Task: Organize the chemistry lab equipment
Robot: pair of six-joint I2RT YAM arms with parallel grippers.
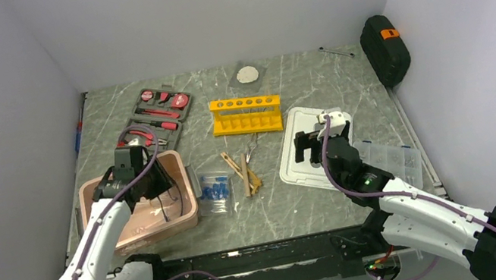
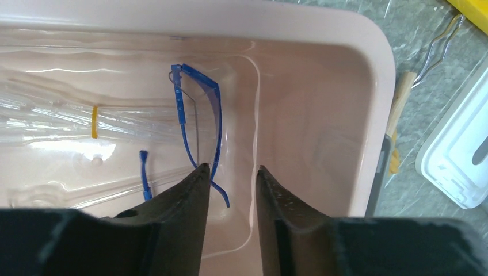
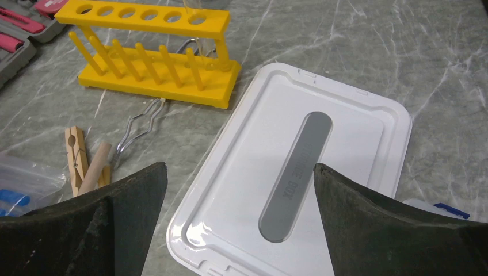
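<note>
Resting in the pink bin [image 2: 368, 69] at the table's left, the glasses [image 2: 198, 109] lie on their side, 1 blue temple curling toward the left gripper [image 2: 230, 169]. That gripper hangs just above them with its jaws a little apart and nothing between them. The glasses look light and thin, with a slick lens that probably scratches easily, so the blue frame or a temple is the better hold.

The right gripper [image 3: 239, 167] is spread wide and empty over the white lid [image 3: 357, 121]. Beyond it stands the yellow rack [image 3: 149, 23] with 6 holes. It looks stiff and light, and the top plate or an end post should suit 2 fingers. The wooden clamps [image 3: 76, 155] lie near the lid's left edge. They seem light and grippy, best pinched across the body. Just beside them, the bag [image 3: 23, 184] of blue-capped tubes looks soft and slippery, likely to sag, so pinch a bunched edge.

The lid's grey label [image 3: 296, 172] carries faint raised lettering. "BOX" can be read, and the word before it is unclear. No brand is legible.
</note>
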